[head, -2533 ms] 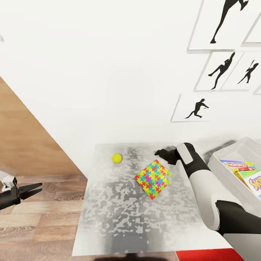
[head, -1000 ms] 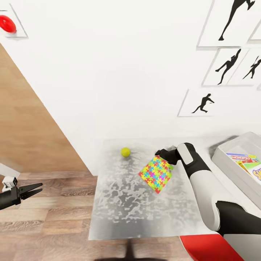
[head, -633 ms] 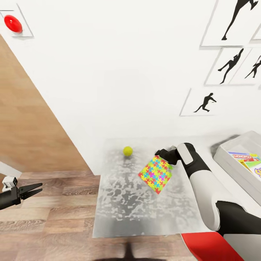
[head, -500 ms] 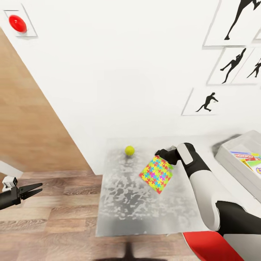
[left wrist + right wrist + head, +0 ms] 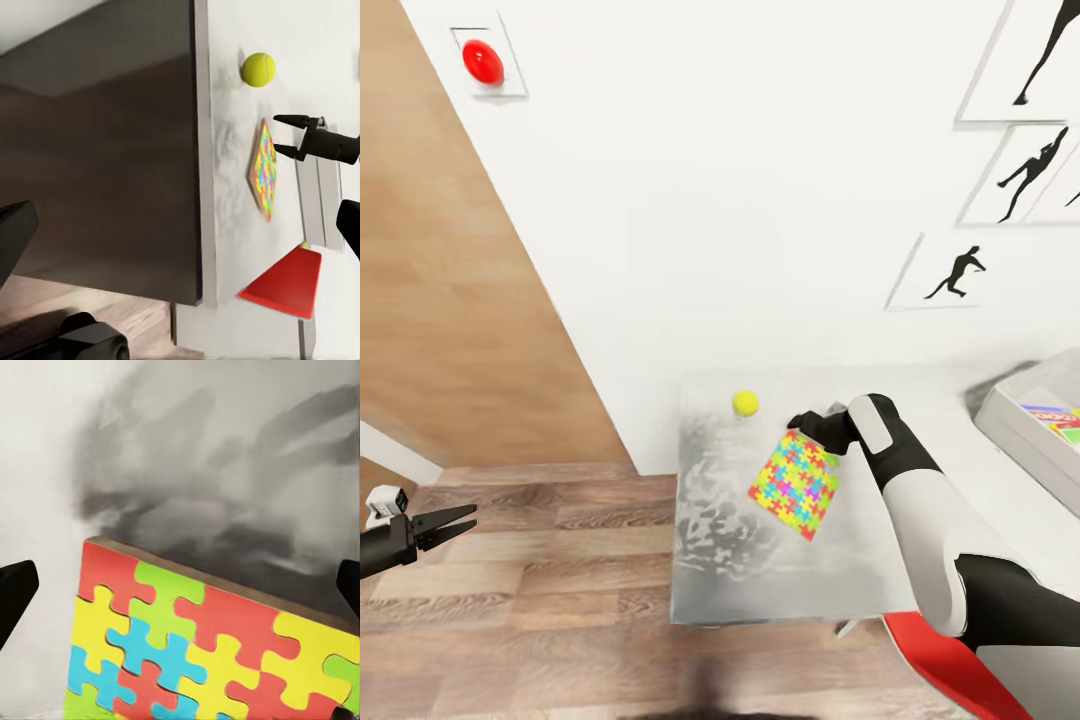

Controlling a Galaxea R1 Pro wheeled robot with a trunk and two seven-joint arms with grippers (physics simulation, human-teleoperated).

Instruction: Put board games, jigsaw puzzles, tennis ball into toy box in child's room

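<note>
Jigsaw puzzle (image 5: 794, 484) is seen flat on the desk (image 5: 710, 560), beside the right pincer (image 5: 800, 423).
Spread right fingers are shown by the left wrist view; the left pincer (image 5: 460, 518) is released over floor.

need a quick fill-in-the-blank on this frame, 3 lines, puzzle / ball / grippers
1. The puzzle is coloured like interlocking ____ pieces.
2. The ball rests on the ____, apart from the puzzle.
3. The left gripper hangs over the floor, its jaws ____.

Missing words: jigsaw; table; open
</note>
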